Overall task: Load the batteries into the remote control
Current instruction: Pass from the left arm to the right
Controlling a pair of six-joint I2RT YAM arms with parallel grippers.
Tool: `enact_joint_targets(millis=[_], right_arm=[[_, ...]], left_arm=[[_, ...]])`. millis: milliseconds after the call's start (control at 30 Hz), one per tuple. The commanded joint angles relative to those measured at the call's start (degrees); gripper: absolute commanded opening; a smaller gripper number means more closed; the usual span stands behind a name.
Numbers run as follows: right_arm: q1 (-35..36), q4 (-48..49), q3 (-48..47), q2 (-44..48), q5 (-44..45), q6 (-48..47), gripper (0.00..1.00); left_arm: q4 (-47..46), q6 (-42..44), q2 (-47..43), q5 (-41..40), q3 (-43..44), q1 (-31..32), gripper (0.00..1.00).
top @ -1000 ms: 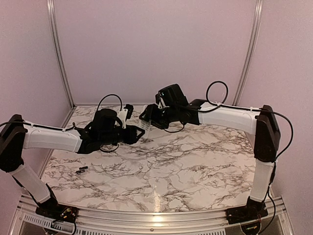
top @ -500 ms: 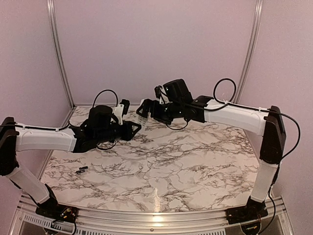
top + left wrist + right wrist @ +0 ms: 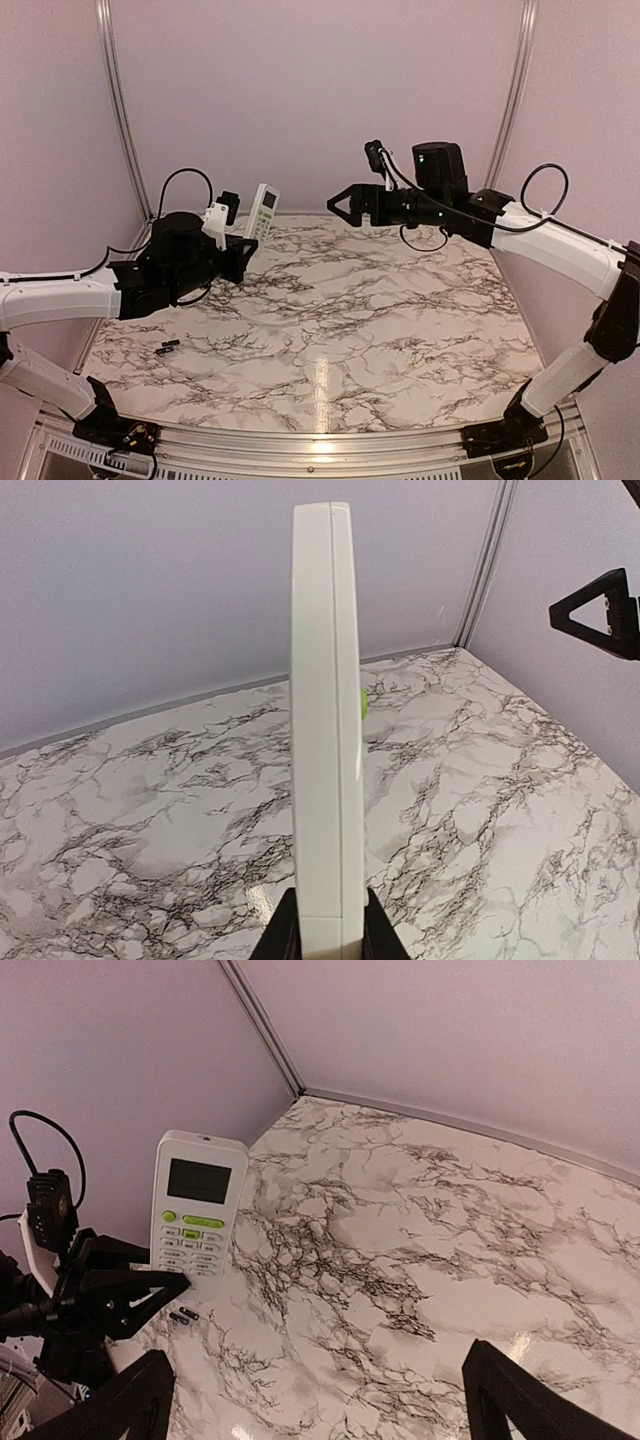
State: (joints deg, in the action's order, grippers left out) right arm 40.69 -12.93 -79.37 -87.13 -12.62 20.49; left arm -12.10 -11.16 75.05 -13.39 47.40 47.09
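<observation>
The white remote control (image 3: pixel 263 210) stands upright above the table, its lower end clamped in my left gripper (image 3: pixel 243 246). In the left wrist view the remote (image 3: pixel 325 720) is edge-on between the black fingers (image 3: pixel 283 938). In the right wrist view its screen and green buttons (image 3: pixel 198 1205) face the camera. Two tiny dark batteries (image 3: pixel 167 347) lie together on the marble near the left edge, also visible in the right wrist view (image 3: pixel 183 1316). My right gripper (image 3: pixel 340 205) hangs open and empty in the air, right of the remote; its fingers (image 3: pixel 525 1400) are spread wide.
The marble table top (image 3: pixel 380 330) is enclosed by pale purple walls with metal corner posts (image 3: pixel 120 110). The left arm's white link (image 3: pixel 50 300) reaches across the left side above the batteries' area. The right gripper's tip (image 3: pixel 600 610) shows in the left wrist view.
The two grippers were close together at the remote; they have separated. The left arm drew back left with the remote held upright, and the right arm pulled away to the right, open.
</observation>
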Motion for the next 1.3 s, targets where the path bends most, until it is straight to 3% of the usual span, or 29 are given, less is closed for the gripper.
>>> enact_joint_targets(millis=[0,100,267,367,533,633,933,1267], right_arm=[[-3.7,6.1,4.1,3.6,-15.4,1.2,0.99],[-4.8,4.3,1.9,3.7,-20.2,2.2,0.99],[-4.9,-2.6,-1.3,3.1,-17.7,3.9,0.99],[-4.9,-0.9,0.6,3.7,-20.4,6.8,0.99],[-4.8,2.9,2.8,2.2,-26.3,13.5,0.99],[-4.5,5.0,3.1,1.9,-27.6,16.1,0.96],[-0.8,5.6,2.1,-2.6,-28.2,20.0,0.87],[1.9,7.5,-0.8,-7.3,-30.2,23.6,0.8]], left_arm=[[-1.0,12.7,-4.7,-12.6,-2.4,3.3,0.0],[-4.4,21.9,-5.7,-19.7,-4.0,6.7,0.0],[-11.6,34.8,-4.9,-31.5,-6.5,12.7,0.0],[-17.7,42.3,-3.7,-38.0,-7.8,16.3,0.0],[-34.1,62.9,1.8,-48.3,-10.6,21.6,0.0],[-43.0,70.8,5.0,-50.5,-11.4,23.0,0.0],[-57.8,85.4,11.7,-52.9,-12.6,25.6,0.0],[-63.8,92.3,16.7,-53.3,-12.8,26.3,0.0]])
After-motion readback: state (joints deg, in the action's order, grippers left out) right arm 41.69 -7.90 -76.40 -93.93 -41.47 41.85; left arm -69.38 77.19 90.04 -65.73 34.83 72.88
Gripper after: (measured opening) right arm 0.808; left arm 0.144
